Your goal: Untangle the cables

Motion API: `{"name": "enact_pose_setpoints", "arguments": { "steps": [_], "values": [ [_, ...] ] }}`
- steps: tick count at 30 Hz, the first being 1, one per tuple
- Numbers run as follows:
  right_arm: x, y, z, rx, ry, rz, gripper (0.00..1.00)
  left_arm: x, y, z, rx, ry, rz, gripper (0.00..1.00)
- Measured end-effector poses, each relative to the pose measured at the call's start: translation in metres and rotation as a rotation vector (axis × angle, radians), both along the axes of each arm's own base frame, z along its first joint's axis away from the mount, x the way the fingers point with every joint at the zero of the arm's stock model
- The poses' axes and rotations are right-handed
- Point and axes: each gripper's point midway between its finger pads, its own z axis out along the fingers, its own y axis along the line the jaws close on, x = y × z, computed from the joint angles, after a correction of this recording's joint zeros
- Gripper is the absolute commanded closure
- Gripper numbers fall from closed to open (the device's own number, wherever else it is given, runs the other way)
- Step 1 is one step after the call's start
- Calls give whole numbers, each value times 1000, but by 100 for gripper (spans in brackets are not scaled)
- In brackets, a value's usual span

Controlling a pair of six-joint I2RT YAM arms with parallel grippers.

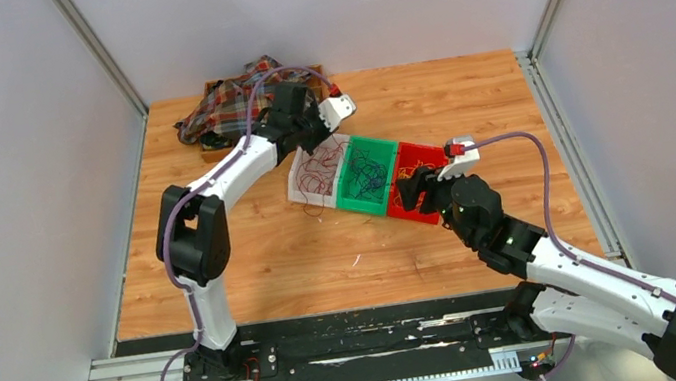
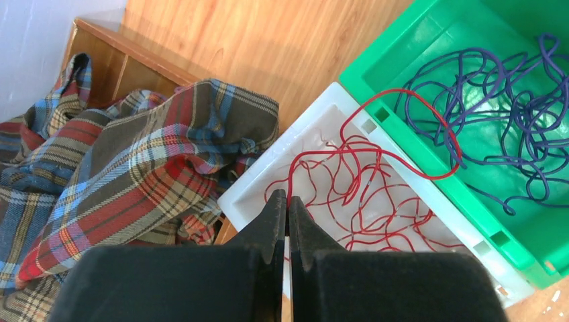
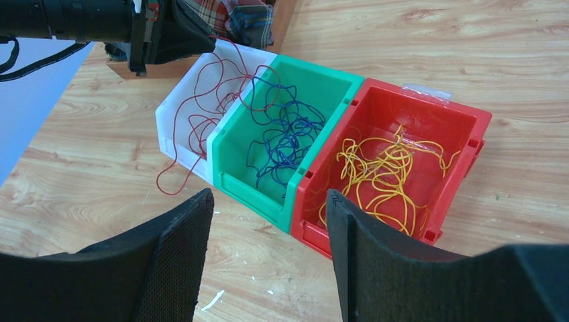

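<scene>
Two broad fingers of the right gripper point(image 3: 268, 201) were held well apart and empty, nearest the camera, their bases cut off by the frame. Beyond them, yellow cables point(image 3: 379, 168) were seen in the red bin point(image 3: 429, 107), blue cables point(image 3: 285, 137) in the green bin point(image 3: 251, 181) and red cables point(image 2: 355, 194) in the white bin point(image 2: 268, 157), one red loop draped over the green rim. Farther on, the left gripper point(image 2: 288, 201) was pressed shut on a strand of the red cables, the pinch itself barely made out. Farthest back, a wooden box point(image 2: 134, 64) was largely hidden under a plaid cloth point(image 2: 147, 168).
</scene>
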Motion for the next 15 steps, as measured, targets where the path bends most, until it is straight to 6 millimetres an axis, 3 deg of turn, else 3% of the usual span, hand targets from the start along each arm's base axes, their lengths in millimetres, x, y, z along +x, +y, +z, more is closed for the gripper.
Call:
{"name": "enact_pose_setpoints", "arguments": {
  "steps": [8, 12, 13, 14, 15],
  "values": [
    [-1, -1, -2, -4, 8, -1, 38, -1, 8, -12, 63, 13, -2, 100],
    [-3, -4, -2, -7, 10, -2, 38, 3, 12, -33, 109, 29, 7, 98],
    [-3, -4, -2, -8, 11, -3, 38, 4, 13, -37, 121, 28, 10, 91],
    [-4, -4, -2, -9, 13, -3, 38, 6, 15, -42, 134, 30, 13, 73],
    [-4, -5, -3, -12, 15, -4, 38, 8, 17, -47, 152, 34, 18, 64]
  ]
}}
